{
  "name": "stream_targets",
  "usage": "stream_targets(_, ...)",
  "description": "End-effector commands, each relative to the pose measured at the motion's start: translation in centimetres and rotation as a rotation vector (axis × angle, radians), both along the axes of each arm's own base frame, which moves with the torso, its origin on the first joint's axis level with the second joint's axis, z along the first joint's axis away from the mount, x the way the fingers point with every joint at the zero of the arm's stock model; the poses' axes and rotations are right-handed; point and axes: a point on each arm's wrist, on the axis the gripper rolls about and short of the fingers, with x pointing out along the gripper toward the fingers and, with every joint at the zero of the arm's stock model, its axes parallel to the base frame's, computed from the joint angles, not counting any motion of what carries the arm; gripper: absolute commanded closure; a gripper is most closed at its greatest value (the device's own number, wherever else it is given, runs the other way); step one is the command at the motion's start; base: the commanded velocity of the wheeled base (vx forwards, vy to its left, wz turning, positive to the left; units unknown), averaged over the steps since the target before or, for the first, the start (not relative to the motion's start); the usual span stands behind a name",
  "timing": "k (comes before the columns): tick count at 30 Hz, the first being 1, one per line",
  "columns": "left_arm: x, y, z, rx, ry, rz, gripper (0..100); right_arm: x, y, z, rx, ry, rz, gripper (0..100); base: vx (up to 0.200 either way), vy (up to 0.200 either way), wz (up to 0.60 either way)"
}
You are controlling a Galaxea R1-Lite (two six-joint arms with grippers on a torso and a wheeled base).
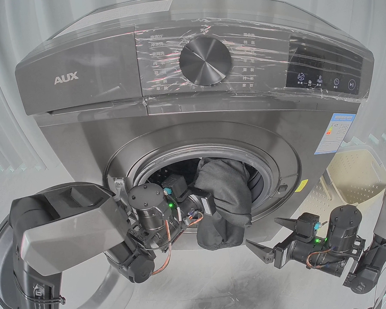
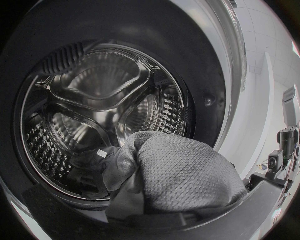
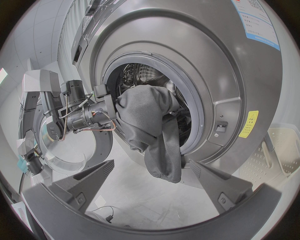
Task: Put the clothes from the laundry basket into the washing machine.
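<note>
- Garment of grey textured cloth hangs at the round opening of the washing machine. Its upper part is bunched inside the mouth. Its lower part drapes over the lower rim and dangles down the front panel, clear of the floor.
- Left gripper is at the opening's left side, its tip buried in the garment's folds; it is clenched on the cloth.
- Drum behind the garment is shiny steel with dimpled walls. A dark cloth with a small white label lies on its bottom, just beside the grey garment.
- Door stands swung open on the machine's left, by the left arm.
- Right gripper hovers low before the machine's lower right. It is released, jaws spread wide and holding nothing, near the garment's hanging end but apart from it.
- Laundry basket, cream and perforated, stands on the floor to the right of the machine.
</note>
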Motion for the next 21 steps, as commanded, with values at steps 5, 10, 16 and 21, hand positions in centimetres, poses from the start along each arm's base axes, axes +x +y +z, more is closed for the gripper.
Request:
stream_targets(5, 1.8, -1.2, -1.9, 0.004, 0.007, 0.006, 100, 0.0, 0.1, -0.2, -0.003, 0.005, 0.001, 0, 0.0, 0.0, 0.0)
stream_targets(10, 3.8, -0.7, -2.5, 0.018, 0.023, 0.057, 100, 0.0, 0.1, -0.2, -0.004, 0.006, 0.003, 0, 0.0, 0.0, 0.0)
stream_targets(16, 4.5, -0.9, -2.9, 0.045, 0.052, 0.063, 100, 0.1, 0.1, -0.4, -0.009, 0.012, 0.003, 0, 0.0, 0.0, 0.0)
stream_targets(21, 6.0, -1.9, -3.8, 0.067, 0.06, 0.088, 100, 0.1, 0.2, -0.7, -0.015, 0.021, 0.003, 0, 0.0, 0.0, 0.0)
